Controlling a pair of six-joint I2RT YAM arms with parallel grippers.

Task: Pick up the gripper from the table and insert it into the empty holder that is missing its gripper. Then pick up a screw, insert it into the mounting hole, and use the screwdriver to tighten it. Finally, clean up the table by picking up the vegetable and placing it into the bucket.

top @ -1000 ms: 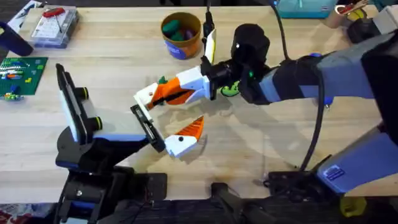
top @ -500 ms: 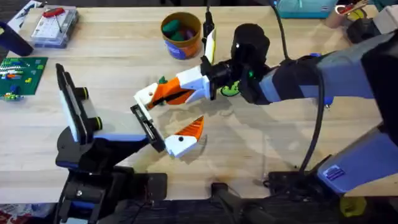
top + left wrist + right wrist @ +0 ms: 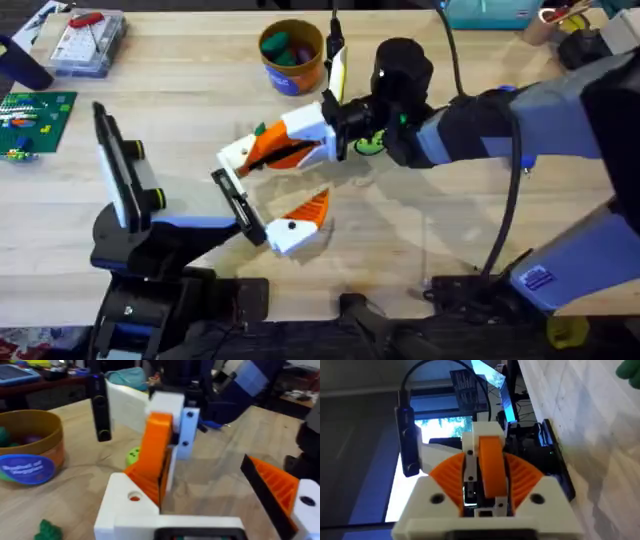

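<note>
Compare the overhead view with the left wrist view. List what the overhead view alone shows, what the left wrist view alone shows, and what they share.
Overhead alone: the green circuit board at the table's left edge, a clear parts box, and the whole blue-grey right arm.

Left wrist alone: the readable words on the bucket's blue label, and a small green vegetable near the view's bottom edge.

Shared: the bucket, the right gripper holding the gripper piece, and the mounted orange finger.

At the far left corner of the wooden table (image 3: 180, 90) you see a clear plastic parts box (image 3: 88, 42) with a red tool lying on its lid. Just nearer along the left edge lies a green board (image 3: 32, 112) carrying small coloured pieces. A teal box (image 3: 490, 12) sits at the far right edge.
</note>
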